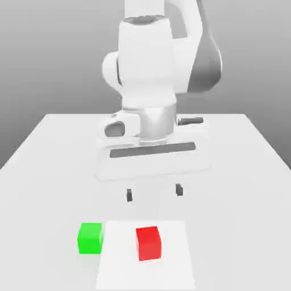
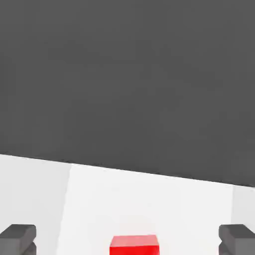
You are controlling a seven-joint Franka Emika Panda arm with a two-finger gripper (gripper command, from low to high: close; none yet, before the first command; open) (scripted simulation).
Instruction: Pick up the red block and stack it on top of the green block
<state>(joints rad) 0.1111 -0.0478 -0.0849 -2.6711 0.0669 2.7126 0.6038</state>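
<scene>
- Nearest you, a bright white patch (image 1: 125, 275) is spreading under the red block and past it on all sides, lying across the pale worktop (image 1: 45, 199).
- The red block (image 1: 148, 244) is serving as your landmark: it is sitting flat on that patch, turning its faces slightly askew to you.
- Your green block (image 1: 90, 238) is resting on the worktop, toward the exterior view's left of the red block and a touch farther back; the two are standing apart, and nothing is sitting on the green one.
- Beyond the red block and higher than it, your jaws (image 1: 154, 192) are standing wide open, spaced wider than the block, holding nothing and touching neither cube.
- Farthest from you, behind the red block, the white arm (image 1: 146, 62) is rising above the jaws against a grey background.
</scene>
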